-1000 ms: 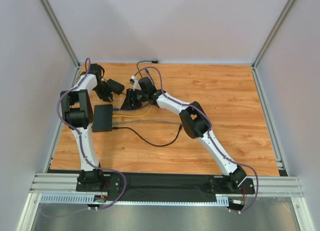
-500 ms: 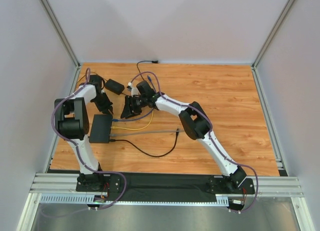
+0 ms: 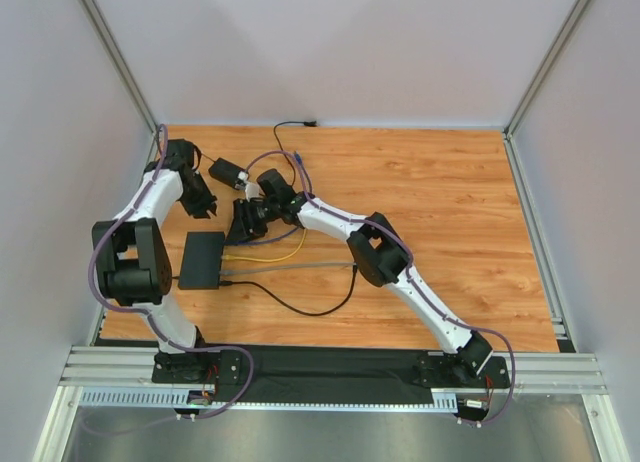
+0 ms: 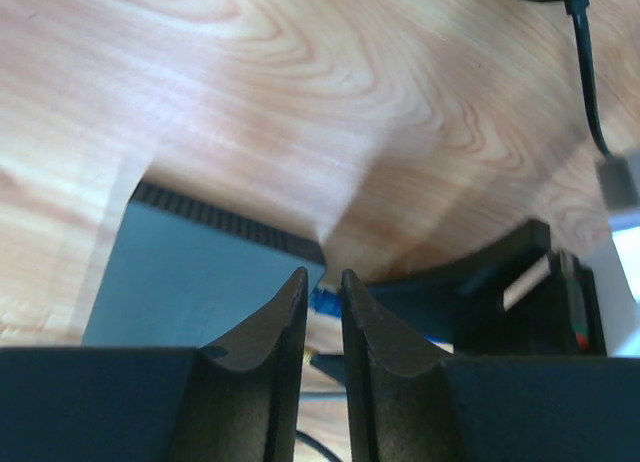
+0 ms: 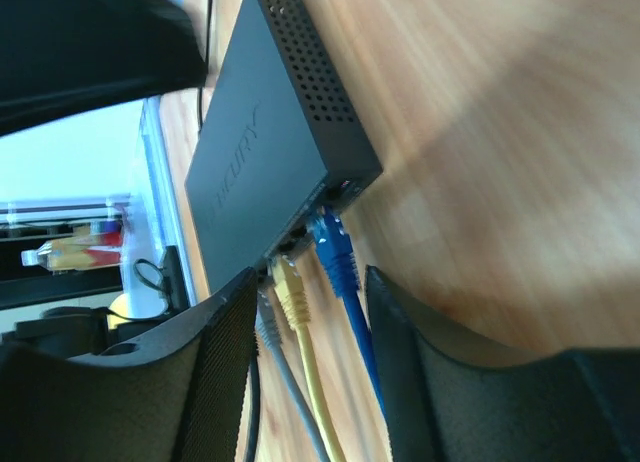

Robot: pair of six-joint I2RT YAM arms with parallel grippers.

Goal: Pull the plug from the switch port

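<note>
The switch (image 3: 202, 260) is a flat black box on the wooden table, with its ports facing right. Blue (image 5: 335, 247), yellow (image 5: 290, 287) and grey (image 5: 268, 322) plugs sit in its ports (image 5: 310, 217). My right gripper (image 5: 310, 282) is open just off that port edge. The blue and yellow plugs lie between its fingers, which do not touch them. From above, the right gripper (image 3: 243, 222) hovers just behind the switch's right end. My left gripper (image 3: 203, 204) hangs behind the switch (image 4: 180, 282), its jaws a narrow gap apart with nothing between them.
A small black power brick (image 3: 228, 171) lies behind the grippers. Blue (image 3: 268, 239), yellow (image 3: 287, 252), grey (image 3: 295, 267) and black (image 3: 300, 307) cables trail right from the switch across the table. Grey walls close in on the table (image 3: 450, 212).
The switch has slid toward the front edge. My right gripper has moved left and down to the port edge. The left arm has swung back toward the left wall.
</note>
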